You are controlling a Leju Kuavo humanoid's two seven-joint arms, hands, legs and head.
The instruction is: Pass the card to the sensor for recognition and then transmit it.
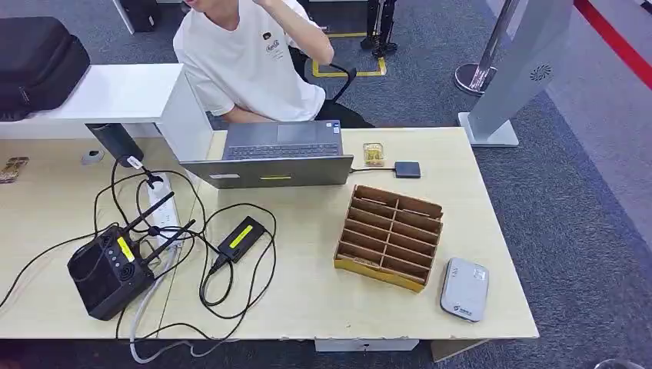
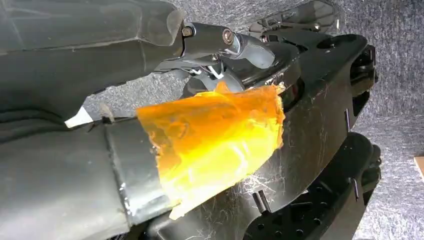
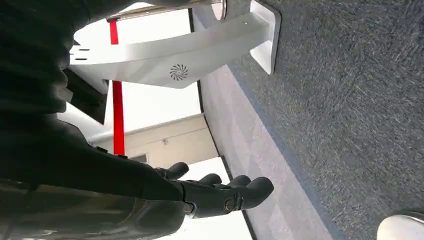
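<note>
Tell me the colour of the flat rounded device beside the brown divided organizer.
Light grey flat rounded device, best seen in the head view, right of the brown divided organizer.

Sensor (image 1: 464, 289) right of organizer (image 1: 390, 236) (card unclear).

wooden table (image 1: 323, 307), laptop (image 1: 278, 156), divided box (image 1: 390, 234), reader (image 1: 464, 289)

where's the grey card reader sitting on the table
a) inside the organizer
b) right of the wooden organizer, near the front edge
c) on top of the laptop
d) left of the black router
b: the reader lies flat on the table just right of the organizer, by the front edge, far from the laptop and the router.
</note>
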